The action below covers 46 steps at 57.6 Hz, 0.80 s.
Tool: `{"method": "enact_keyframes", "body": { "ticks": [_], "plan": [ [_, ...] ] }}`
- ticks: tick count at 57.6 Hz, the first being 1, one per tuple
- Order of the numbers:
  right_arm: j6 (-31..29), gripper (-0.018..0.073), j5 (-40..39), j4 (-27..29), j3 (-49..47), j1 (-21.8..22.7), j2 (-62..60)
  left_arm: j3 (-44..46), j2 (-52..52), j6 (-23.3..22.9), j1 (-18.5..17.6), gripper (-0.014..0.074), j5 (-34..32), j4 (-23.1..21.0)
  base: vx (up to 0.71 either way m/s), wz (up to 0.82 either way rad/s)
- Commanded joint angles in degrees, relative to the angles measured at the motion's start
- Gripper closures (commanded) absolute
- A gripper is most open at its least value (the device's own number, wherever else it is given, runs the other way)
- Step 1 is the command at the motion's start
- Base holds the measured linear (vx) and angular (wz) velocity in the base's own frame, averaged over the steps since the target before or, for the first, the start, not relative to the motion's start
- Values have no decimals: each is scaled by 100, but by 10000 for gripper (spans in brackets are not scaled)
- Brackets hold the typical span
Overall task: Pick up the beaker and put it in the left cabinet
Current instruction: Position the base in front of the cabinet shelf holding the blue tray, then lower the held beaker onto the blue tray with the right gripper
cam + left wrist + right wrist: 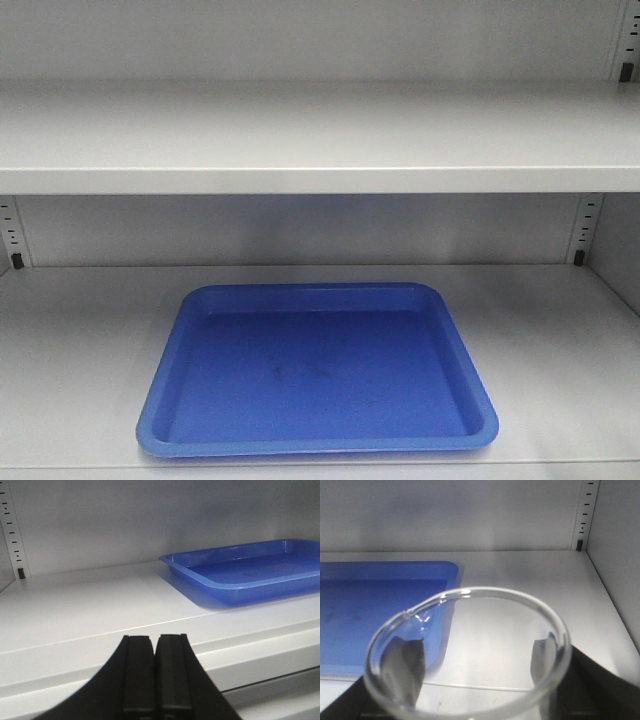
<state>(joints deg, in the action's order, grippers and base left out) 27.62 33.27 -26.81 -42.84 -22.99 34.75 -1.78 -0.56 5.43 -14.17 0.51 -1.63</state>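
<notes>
Clear glossy glass beaker [470,655], matt grey metal cabinet [300,140], glossy blue plastic tray [320,370]

One blue tray [318,446], one beaker [490,592], two shelves [320,140].

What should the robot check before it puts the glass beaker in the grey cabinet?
1. The beaker is gripped between the fingers of the right hand: ok.
2. The blue tray holds nothing that is in the way: ok.
3. The cabinet shelf has a bare spot beside the tray for landing: ok.
4. The left hand is shut, holds nothing and sits low in front of the shelf edge: ok.
5. The beaker's bottom is higher than the shelf edge: cannot tell, as it is out of view.
</notes>
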Motion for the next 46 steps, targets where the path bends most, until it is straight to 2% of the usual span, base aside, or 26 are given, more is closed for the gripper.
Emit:
{"method": "enact_keyframes", "body": {
  "ticks": [1, 26, 35, 46],
  "plan": [
    [-10, 565, -431, -169, -167, 7, 19, -94, -100, -19, -32, 596, -479, -47, 0, 2],
    [22, 565, -568, -144, -167, 7, 51, -94, -100, -19, -32, 596, -479, -47, 0, 1],
    [15, 564, -1480, -191, -167, 7, 484, -94, -100, -19, -32, 596, -479, -47, 0, 0],
    [11, 562, -3007, -360, -167, 7, 1704, -94, -100, -19, -32, 596, -479, -47, 0, 0]
  ]
}}
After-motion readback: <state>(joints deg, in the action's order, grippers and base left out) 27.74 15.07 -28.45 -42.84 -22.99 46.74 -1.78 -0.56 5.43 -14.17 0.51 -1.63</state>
